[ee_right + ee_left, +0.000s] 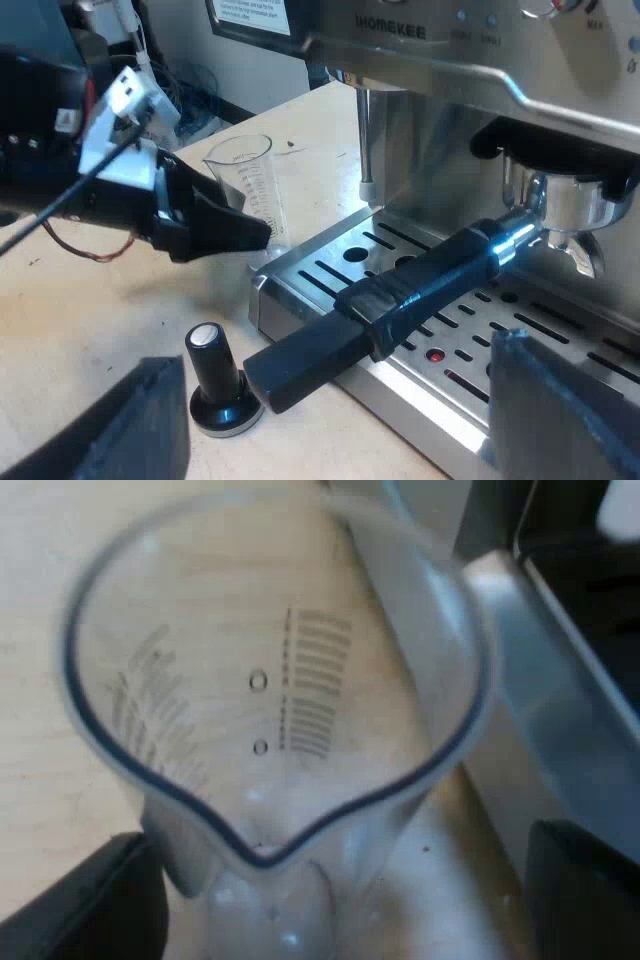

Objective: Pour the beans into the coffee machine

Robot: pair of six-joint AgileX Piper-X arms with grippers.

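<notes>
Left wrist view: measuring glass, just released

Item: measuring glass (300, 710), upright on the tabletop beside a corner of the drip tray (275, 278) of the espresso machine (450, 50); looks empty.
Left gripper (337, 895): fingers spread either side, one wall no longer touched.
Right gripper (337, 410): fingers apart, empty, near the locked-in holder (420, 290).
Advice: keep the fingers open, back away, leave the glass standing.
</notes>
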